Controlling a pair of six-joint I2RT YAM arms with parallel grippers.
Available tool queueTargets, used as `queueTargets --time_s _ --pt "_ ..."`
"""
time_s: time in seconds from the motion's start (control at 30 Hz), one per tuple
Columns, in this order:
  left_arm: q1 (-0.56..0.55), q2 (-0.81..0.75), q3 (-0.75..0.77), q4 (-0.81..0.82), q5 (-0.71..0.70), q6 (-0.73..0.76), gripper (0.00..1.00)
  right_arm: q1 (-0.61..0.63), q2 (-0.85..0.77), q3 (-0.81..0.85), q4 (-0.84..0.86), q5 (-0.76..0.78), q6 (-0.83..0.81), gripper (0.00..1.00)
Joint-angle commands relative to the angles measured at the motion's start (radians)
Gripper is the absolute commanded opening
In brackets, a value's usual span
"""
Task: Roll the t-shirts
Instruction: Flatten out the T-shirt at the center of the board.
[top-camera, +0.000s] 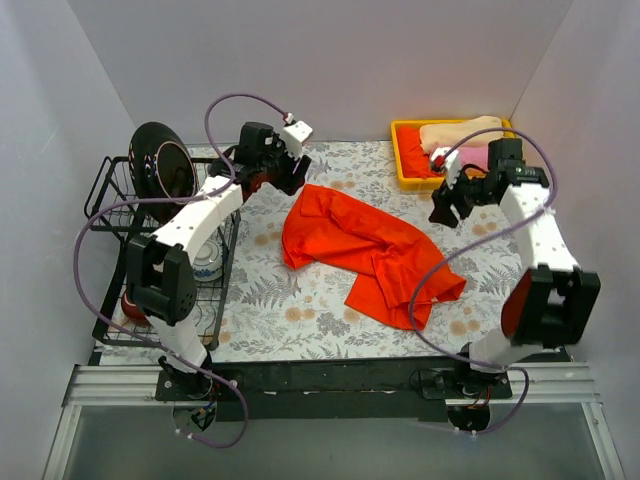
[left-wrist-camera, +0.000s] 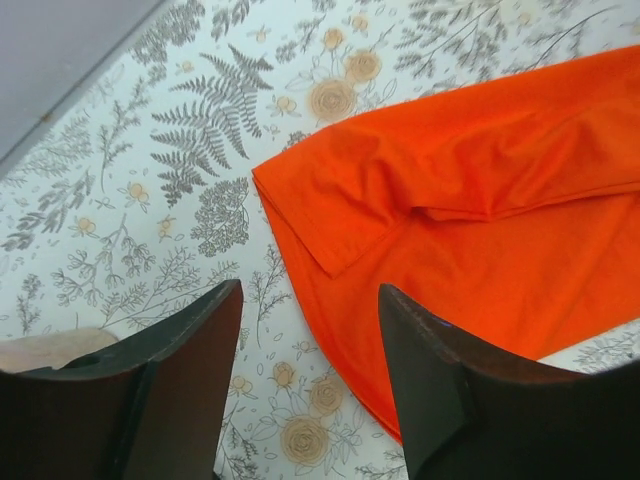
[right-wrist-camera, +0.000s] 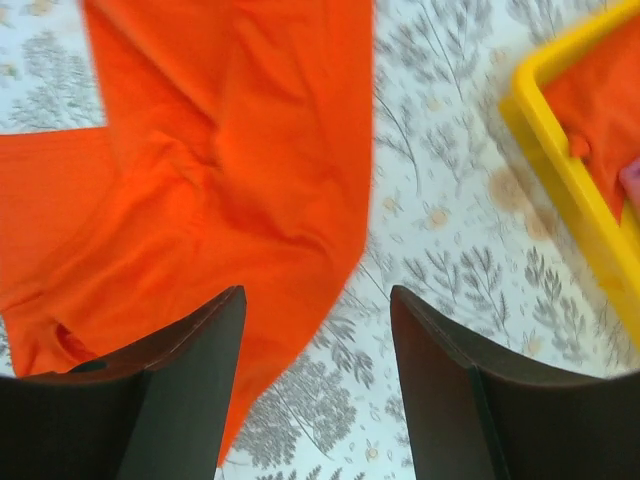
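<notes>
A bright orange-red t-shirt (top-camera: 365, 250) lies crumpled and partly spread across the middle of the floral table cover. In the left wrist view one of its folded edges (left-wrist-camera: 470, 200) reaches the table below my open left gripper (left-wrist-camera: 310, 287), which hovers over the shirt's back left corner (top-camera: 288, 178) and holds nothing. My right gripper (right-wrist-camera: 318, 292) is also open and empty. It hangs above the shirt's right edge (right-wrist-camera: 220, 180), near the tray (top-camera: 446, 208). A pink t-shirt (top-camera: 470, 158) and a pale cream one (top-camera: 458, 133) lie in the yellow tray.
The yellow tray (top-camera: 401, 160) stands at the back right, and its rim (right-wrist-camera: 560, 150) is close to my right gripper. A black wire rack (top-camera: 112, 215) with a dark plate (top-camera: 160, 165) and a cup (top-camera: 207, 265) runs along the left side. White walls enclose the table.
</notes>
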Motion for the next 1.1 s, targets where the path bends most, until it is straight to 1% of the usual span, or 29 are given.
queueTargets --time_s 0.0,0.03,0.07,0.13,0.17,0.23,0.27,0.4,0.43,0.63,0.8,0.87,1.07 --pt "-0.004 -0.216 -0.09 -0.025 0.078 -0.05 0.57 0.166 -0.313 -0.271 0.099 0.006 -0.055 0.68" --pt "-0.003 -0.24 -0.116 -0.04 0.095 -0.042 0.59 0.201 -0.419 -0.33 0.12 0.022 -0.076 0.67" --pt "-0.003 -0.292 -0.137 -0.054 0.124 -0.039 0.59 0.272 -0.47 -0.449 0.133 0.058 -0.122 0.66" --pt "-0.003 -0.335 -0.2 -0.094 0.141 -0.025 0.61 0.333 -0.594 -0.555 0.196 0.094 -0.155 0.63" --pt "-0.003 -0.371 -0.217 -0.115 0.156 -0.022 0.61 0.375 -0.625 -0.632 0.215 0.108 -0.182 0.59" --pt "-0.003 -0.397 -0.252 -0.138 0.168 -0.019 0.62 0.404 -0.673 -0.689 0.247 0.111 -0.21 0.56" --pt "-0.003 -0.406 -0.26 -0.158 0.176 -0.016 0.62 0.438 -0.675 -0.706 0.25 0.116 -0.225 0.53" --pt "-0.003 -0.438 -0.291 -0.175 0.161 -0.016 0.63 0.512 -0.649 -0.757 0.252 0.122 -0.306 0.47" --pt "-0.003 -0.44 -0.297 -0.174 0.158 -0.014 0.63 0.547 -0.635 -0.766 0.249 0.126 -0.323 0.47" --pt "0.008 -0.451 -0.328 -0.177 0.148 -0.013 0.63 0.648 -0.59 -0.816 0.255 0.169 -0.441 0.49" --pt "0.031 -0.448 -0.334 -0.175 0.147 -0.013 0.63 0.654 -0.558 -0.846 0.29 0.22 -0.483 0.51" --pt "0.042 -0.445 -0.332 -0.175 0.142 -0.01 0.63 0.654 -0.549 -0.855 0.285 0.229 -0.523 0.52" --pt "0.056 -0.435 -0.328 -0.175 0.142 -0.007 0.64 0.656 -0.512 -0.878 0.319 0.254 -0.557 0.52"
